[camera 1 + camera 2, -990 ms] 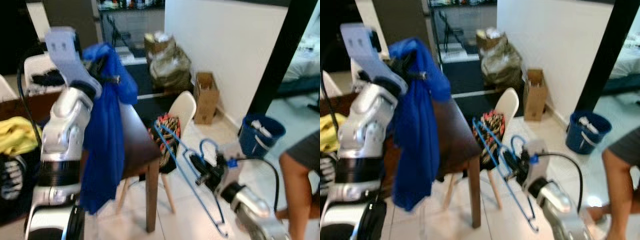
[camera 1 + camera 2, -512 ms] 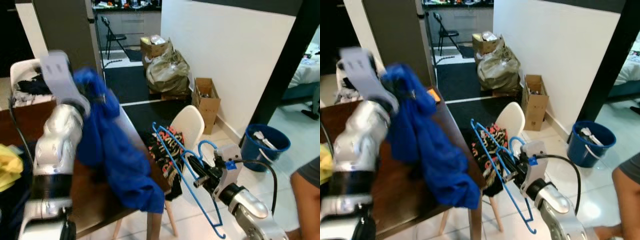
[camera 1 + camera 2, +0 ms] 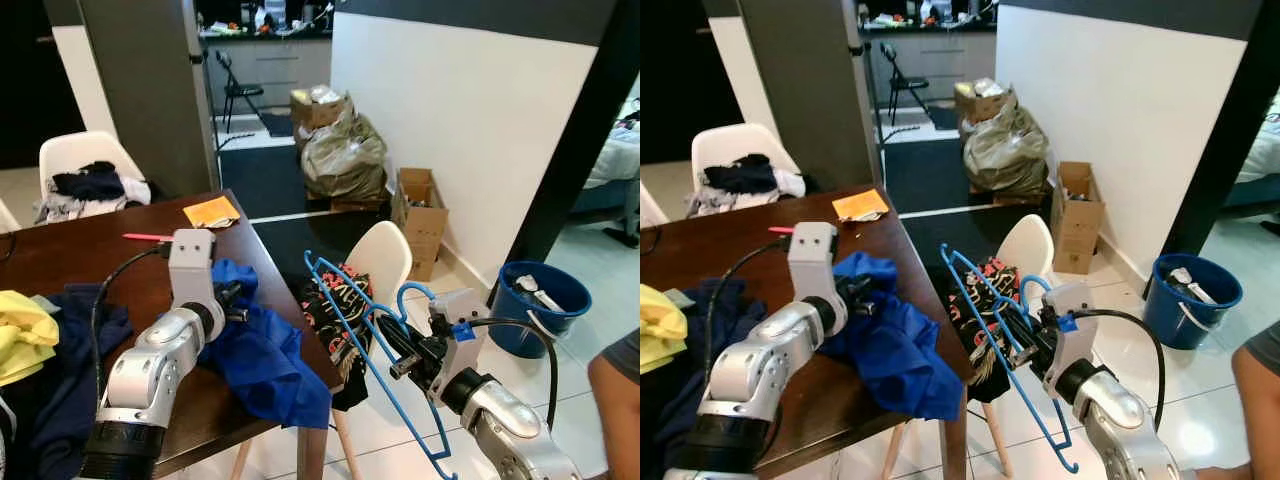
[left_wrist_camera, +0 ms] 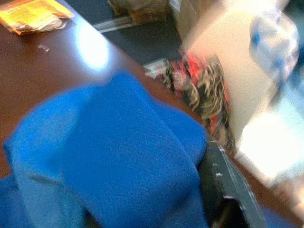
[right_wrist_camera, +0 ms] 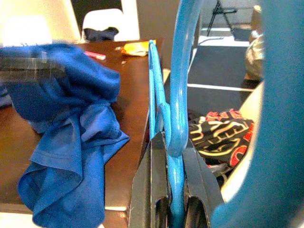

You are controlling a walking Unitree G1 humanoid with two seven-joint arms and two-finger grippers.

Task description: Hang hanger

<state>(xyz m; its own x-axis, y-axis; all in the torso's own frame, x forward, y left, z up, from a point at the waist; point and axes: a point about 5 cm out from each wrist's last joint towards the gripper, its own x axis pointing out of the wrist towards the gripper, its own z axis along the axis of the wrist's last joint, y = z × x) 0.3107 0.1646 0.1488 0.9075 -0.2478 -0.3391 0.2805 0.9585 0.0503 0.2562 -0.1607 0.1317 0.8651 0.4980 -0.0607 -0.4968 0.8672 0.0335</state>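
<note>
The head views take in a brown table [image 3: 60,260], a white chair [image 3: 383,258] draped with a patterned cloth [image 3: 335,310], a blue bucket [image 3: 540,290], cardboard boxes by the wall, and a person's leg [image 3: 615,385] at the right edge. The right wrist view adds what the head views cannot resolve: the blue hanger [image 5: 175,99] passes straight down between the two black fingers [image 5: 147,190], which press on it from both sides. The left wrist view shows blue fabric against one black finger [image 4: 225,190], with an orange paper [image 4: 33,14] lying farther along the tabletop.

The hanger sits in the right gripper [image 3: 390,350], off the table's corner and in front of the chair; its hook curls above the gripper and its long frame slants down toward the floor. The right gripper's fingers are closed tight on the hanger just below the hook.

The left gripper [image 3: 235,300] rests low over the table with its fingers closed on a bunched blue shirt [image 3: 265,360], which spills over the table edge. A yellow garment [image 3: 22,335] lies at the table's left.
</note>
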